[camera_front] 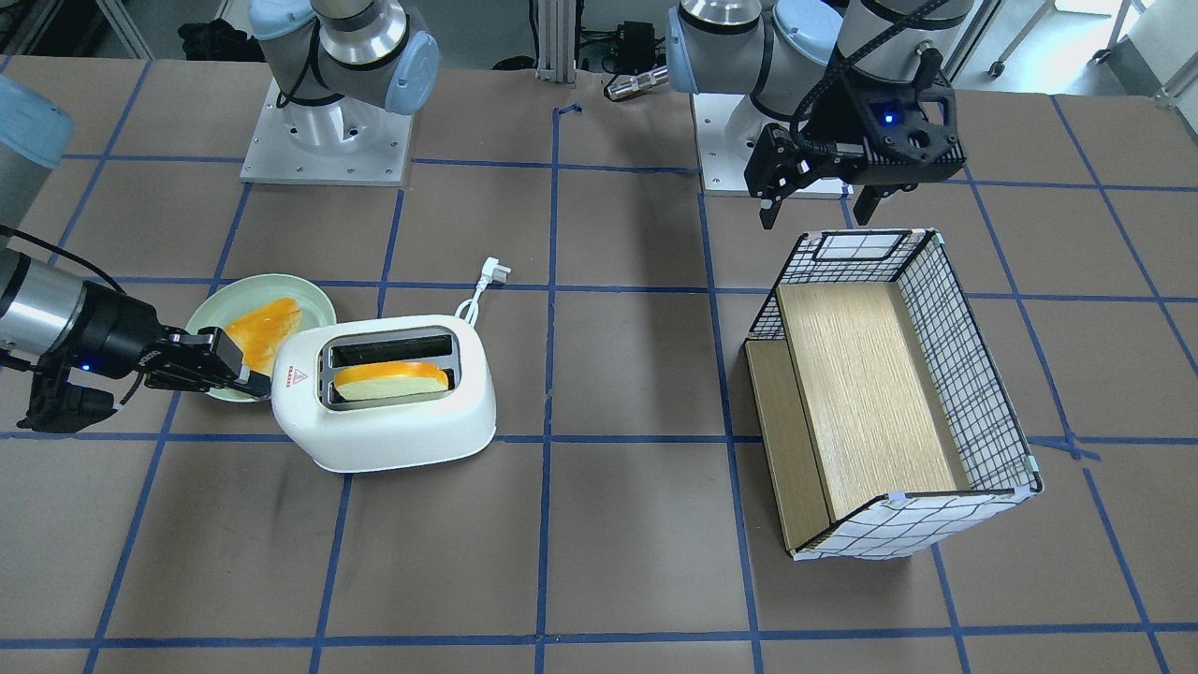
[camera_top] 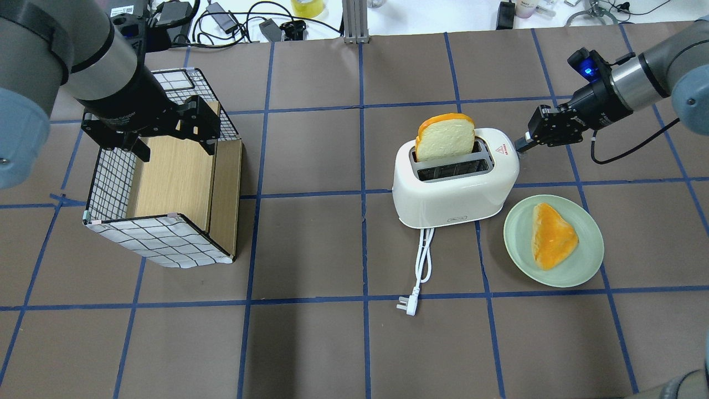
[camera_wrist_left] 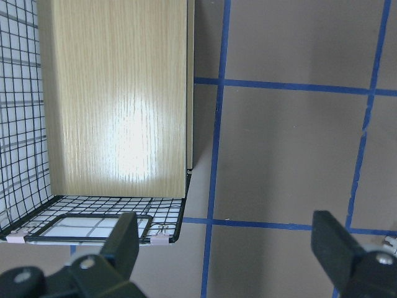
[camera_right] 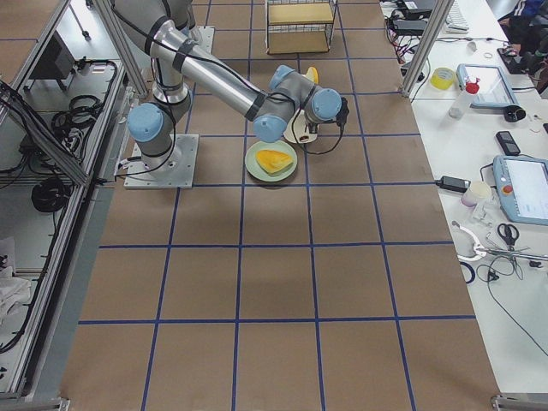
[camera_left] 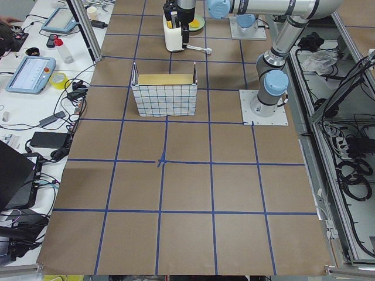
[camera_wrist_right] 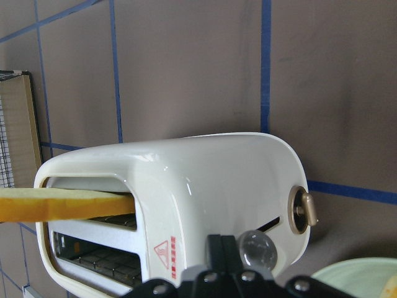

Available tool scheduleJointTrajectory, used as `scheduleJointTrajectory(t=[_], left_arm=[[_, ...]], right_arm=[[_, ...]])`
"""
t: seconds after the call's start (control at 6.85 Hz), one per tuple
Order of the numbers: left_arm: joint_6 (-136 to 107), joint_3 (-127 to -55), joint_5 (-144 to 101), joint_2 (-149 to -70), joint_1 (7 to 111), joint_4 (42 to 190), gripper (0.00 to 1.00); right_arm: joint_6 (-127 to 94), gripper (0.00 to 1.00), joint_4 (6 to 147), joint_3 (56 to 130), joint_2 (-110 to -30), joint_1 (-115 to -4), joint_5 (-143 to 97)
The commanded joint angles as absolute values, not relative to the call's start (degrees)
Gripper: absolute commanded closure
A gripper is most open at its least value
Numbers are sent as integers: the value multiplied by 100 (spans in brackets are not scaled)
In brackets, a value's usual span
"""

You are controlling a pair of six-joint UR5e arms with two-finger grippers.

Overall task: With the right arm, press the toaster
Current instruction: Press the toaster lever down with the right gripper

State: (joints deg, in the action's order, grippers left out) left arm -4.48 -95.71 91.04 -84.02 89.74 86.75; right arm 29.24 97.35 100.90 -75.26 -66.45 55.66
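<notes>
The white toaster [camera_top: 454, 194] stands mid-table, with a bread slice [camera_top: 446, 138] upright in one slot. Its cord and plug [camera_top: 421, 266] trail toward the robot. My right gripper [camera_top: 520, 145] is shut, and its tips are against the toaster's end by the red triangle mark. The front view shows the same: the right gripper [camera_front: 257, 382] meets the toaster [camera_front: 393, 412]. In the right wrist view the closed fingers [camera_wrist_right: 217, 248] sit just below the toaster's end face [camera_wrist_right: 205, 180], beside a clear round knob [camera_wrist_right: 257, 248]. My left gripper [camera_top: 176, 147] is open and empty over the grid box.
The grid-patterned box [camera_top: 160, 183] with a wooden inside lies on the robot's left; the left wrist view looks down into the box [camera_wrist_left: 118, 105]. A pale green plate [camera_top: 587, 255] with a toast slice [camera_top: 553, 235] sits beside the toaster, under the right arm.
</notes>
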Motion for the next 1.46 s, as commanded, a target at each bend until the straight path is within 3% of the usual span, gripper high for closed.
scheduleJointTrajectory(t=[0.0,1.31], left_arm=[[-448,-9571,9105,-8402,8974,8675,0],[-448,-9571,9105,-8402,8974,8675,0]], right_arm=[[2927,100,9747,10090,-7515,-6645,5572],[2971,100,9826,10099,-7243,-6636,5625]])
